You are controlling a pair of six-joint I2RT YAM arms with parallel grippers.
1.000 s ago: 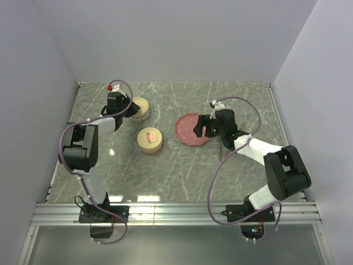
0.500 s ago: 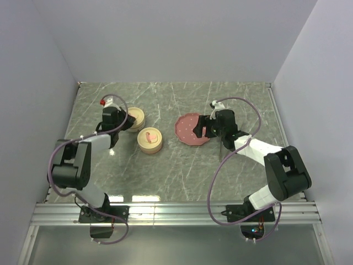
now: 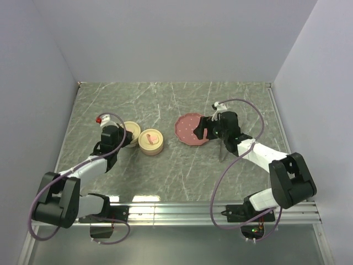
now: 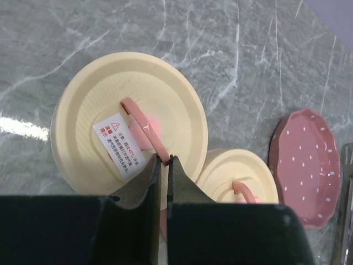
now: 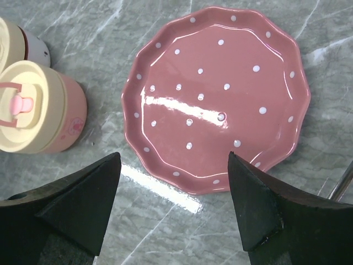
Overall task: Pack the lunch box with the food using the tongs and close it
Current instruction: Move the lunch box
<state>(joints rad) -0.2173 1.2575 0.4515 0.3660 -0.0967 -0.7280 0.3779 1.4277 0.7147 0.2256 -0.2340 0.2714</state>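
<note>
Over toward the left edge of the marble table, the left claw has its fingers pressed together on the pink strap that arches over a cream lid, a round ridged disc with a small white warning sticker near its centre. I cannot tell whether that lid sits on the table or hangs just above it. Just beside it, on the side nearer the table's middle, stands the pink lunch box, with its own cream top and a pink knob in place (whether the two pieces touch I can't make out from here). Further toward the right edge lies the pink plate, scalloped and dotted white. The right claw hovers over its near rim with the fingers spread wide apart, only the plate's edge and bare marble showing between them. The tongs lie flat on the table just to the right of the plate, beneath the right arm, a thin grey strip running toward the near edge.
</note>
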